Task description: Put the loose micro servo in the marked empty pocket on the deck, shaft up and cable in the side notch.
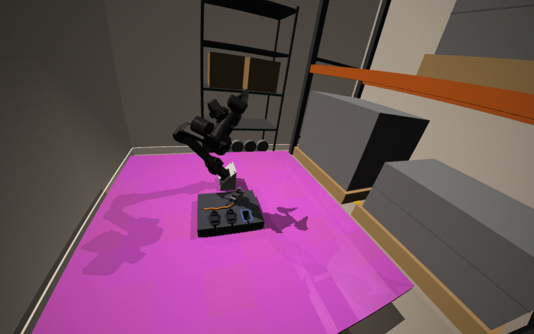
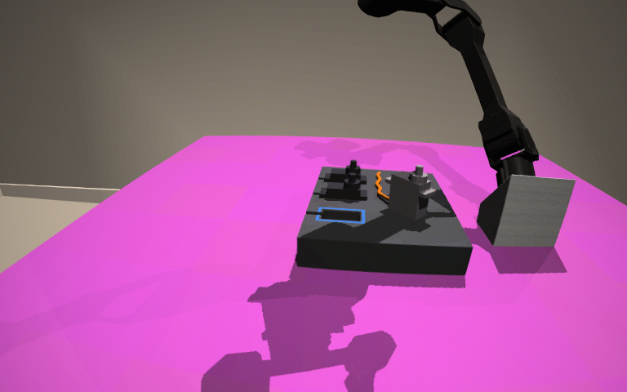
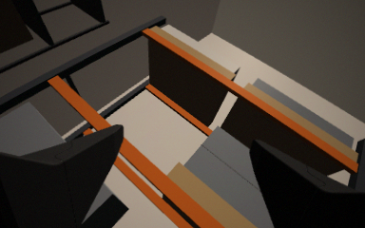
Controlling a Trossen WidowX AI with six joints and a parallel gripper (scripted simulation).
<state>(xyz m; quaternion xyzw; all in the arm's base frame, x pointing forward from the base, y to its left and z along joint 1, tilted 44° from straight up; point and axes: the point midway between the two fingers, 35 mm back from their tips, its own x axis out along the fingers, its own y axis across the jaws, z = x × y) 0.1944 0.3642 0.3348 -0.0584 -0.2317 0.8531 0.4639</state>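
The loose grey micro servo (image 1: 234, 197) (image 2: 406, 196) stands on the robot's dark deck (image 1: 206, 200) (image 2: 384, 257), on the half nearer the arm's base. Its output shaft points up. Its orange cable (image 1: 219, 208) (image 2: 379, 185) lies on the deck beside it, towards the row of pockets. The empty pocket is marked by a blue outline (image 1: 242, 216) (image 2: 362, 216) at the end of that row, its side notch facing away from the arm's base. My gripper (image 3: 187, 139) is open and empty. In the top view it is high above the deck, pointing up and away; the exterior view does not show it.
Two black servos (image 1: 214, 217) (image 1: 231, 216) sit in the deck beside the marked pocket. The arm's metal base block (image 1: 228, 181) (image 2: 533, 211) stands close behind the deck. Shelving and large grey boxes (image 1: 340, 136) stand beyond the magenta table top (image 1: 170, 281) (image 2: 137, 252).
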